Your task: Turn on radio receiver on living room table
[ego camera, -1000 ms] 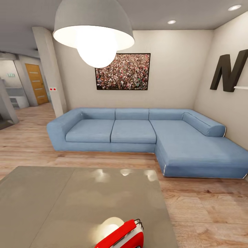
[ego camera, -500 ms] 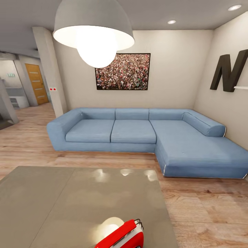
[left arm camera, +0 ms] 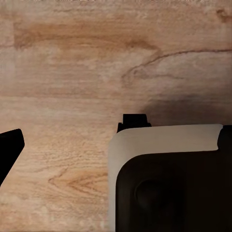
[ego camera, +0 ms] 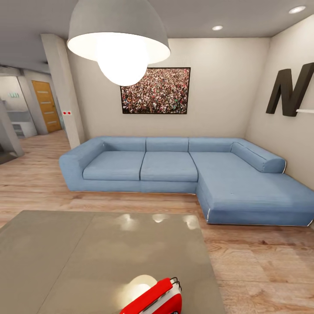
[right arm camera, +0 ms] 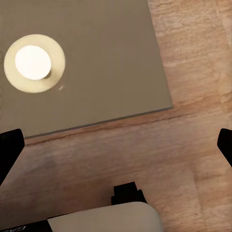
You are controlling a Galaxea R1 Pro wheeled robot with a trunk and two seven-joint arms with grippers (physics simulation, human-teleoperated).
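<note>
— Room ahead?
— Living room: blue L-shaped fabric sofa (ego camera: pixel 183 174) at twelve o'clock against a cream wall, framed crowd picture (ego camera: pixel 155 90) above it, big dark letter N (ego camera: pixel 291 89) at two o'clock, white dome pendant lamp (ego camera: pixel 118 39) overhead, light wood plank floor (ego camera: pixel 261 261) all round.
— Surface?
— Large low table with a glossy grey top (ego camera: pixel 87 257) at six o'clock, mirroring the lamp; corner also seen from the right wrist.
— Radio?
— Small red radio with white sides and thin wire handle (ego camera: pixel 157 300) on the near edge, six o'clock, cut by the frame.
— Pincers?
— Left gripper (left arm camera: pixel 113 145) and right gripper (right arm camera: pixel 116 145) over floor, dark fingertips wide apart, holding nothing.
</note>
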